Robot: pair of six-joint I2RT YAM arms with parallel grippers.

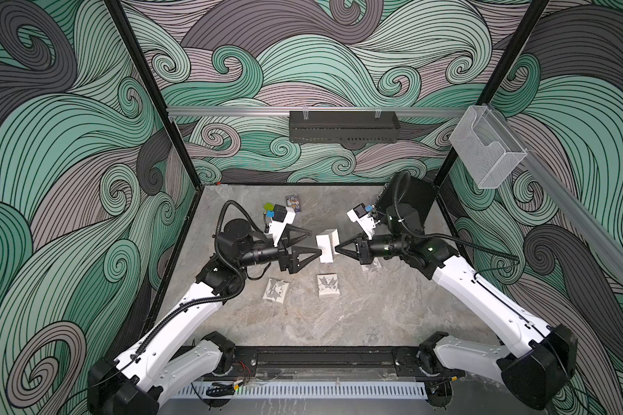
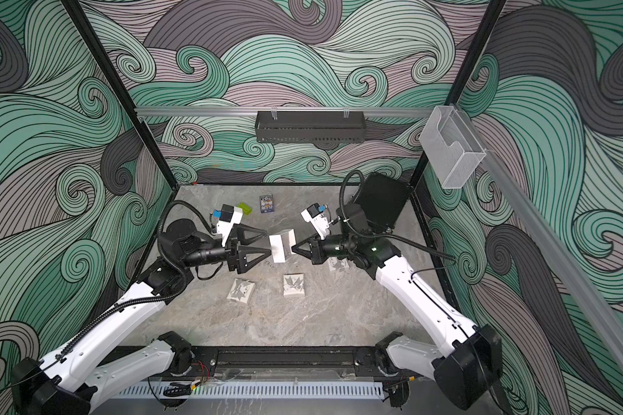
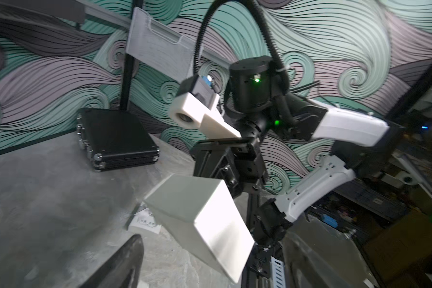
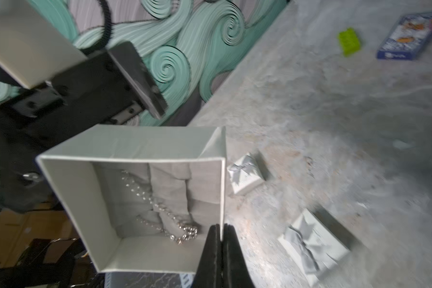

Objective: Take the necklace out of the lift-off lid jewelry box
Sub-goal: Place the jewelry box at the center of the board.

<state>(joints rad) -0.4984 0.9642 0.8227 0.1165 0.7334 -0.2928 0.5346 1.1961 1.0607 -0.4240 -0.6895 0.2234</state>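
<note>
An open white jewelry box (image 1: pixel 328 246) (image 2: pixel 283 246) hangs above the table between both arms, lid off. My right gripper (image 4: pixel 221 225) (image 1: pixel 337 248) is shut on one side wall of the box (image 4: pixel 135 144), one finger inside and one outside. A silver necklace (image 4: pixel 160 209) lies on the grey cushion inside. My left gripper (image 1: pixel 315 241) (image 2: pixel 270 241) stands open at the box's closed far side (image 3: pixel 205 212). Its fingers (image 3: pixel 125 261) are spread to either side with gaps showing.
Three small white boxes with bows lie on the table (image 1: pixel 276 290) (image 1: pixel 328 285) (image 1: pixel 371 265). A green brick (image 4: pixel 349 42) and a blue card box (image 4: pixel 409 35) sit near the back. A black case (image 3: pixel 117 139) stands at the back right.
</note>
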